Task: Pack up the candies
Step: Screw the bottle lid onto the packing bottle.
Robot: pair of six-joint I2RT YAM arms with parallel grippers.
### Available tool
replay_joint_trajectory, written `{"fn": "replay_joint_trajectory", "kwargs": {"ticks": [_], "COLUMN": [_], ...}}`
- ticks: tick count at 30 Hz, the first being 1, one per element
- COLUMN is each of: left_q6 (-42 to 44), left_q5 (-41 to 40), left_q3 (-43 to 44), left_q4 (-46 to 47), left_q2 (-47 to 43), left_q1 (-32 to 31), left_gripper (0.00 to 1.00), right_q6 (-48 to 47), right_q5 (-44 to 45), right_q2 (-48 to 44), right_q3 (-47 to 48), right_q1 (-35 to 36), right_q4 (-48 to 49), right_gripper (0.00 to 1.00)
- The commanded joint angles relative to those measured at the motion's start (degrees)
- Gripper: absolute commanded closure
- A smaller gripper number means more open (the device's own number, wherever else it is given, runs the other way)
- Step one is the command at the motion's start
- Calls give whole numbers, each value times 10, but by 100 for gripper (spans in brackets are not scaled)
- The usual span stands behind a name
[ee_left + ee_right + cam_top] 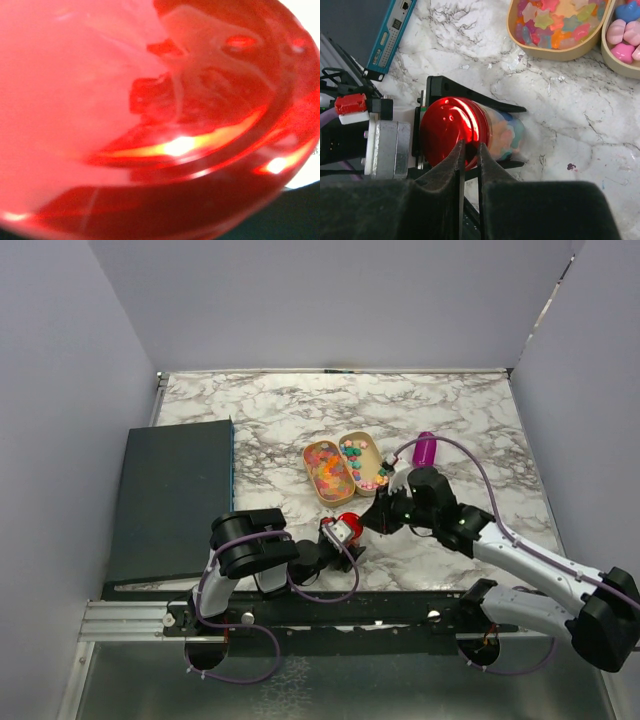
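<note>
my left tool (pixel 340 533) is clamped across a clear jar (pixel 512 137) that stands upright close to the near edge of the marble tabletop (pixel 270 410), red lid (pixel 447 130) on, pastel candies (pixel 507 131) packed inside

the left wrist camera shows only blurred red

my right tool (pixel 470 152) hangs over the lid's rim, fingers nearly pressed together, a sliver of red between; i cannot tell if they pinch it

more candies fill two oval wooden trays (pixel 555 52) side by side just beyond, a purple scoop (pixel 425 448) at their right

a dark slab (pixel 170 495) walls the left edge; bare marble runs from the trays to the far wall
</note>
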Motion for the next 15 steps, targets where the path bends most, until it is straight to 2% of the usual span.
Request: {"fn": "replay_joint_trajectory", "kwargs": {"ticks": [1,7,10,15], "left_q6": [-65,-63,-64,-65], "left_q5": [31,28,30,33], "left_q3": [-20,-17,-17,-18], "left_q4": [139,138,138,138], "left_q2": [57,58,59,60], "left_q1": [9,11,11,11], "left_gripper": [64,65,65,65], "right_q6": [24,68,88,86], "right_q5": [-49,-45,-8,66], "right_q2": [-29,-52,-60,-98], "right_q3": [-46,-71,-63,-27], "right_q1": [14,75,113,118], "right_q4": [-60,-53,-59,-117], "right_gripper": [98,100,100,96]}}
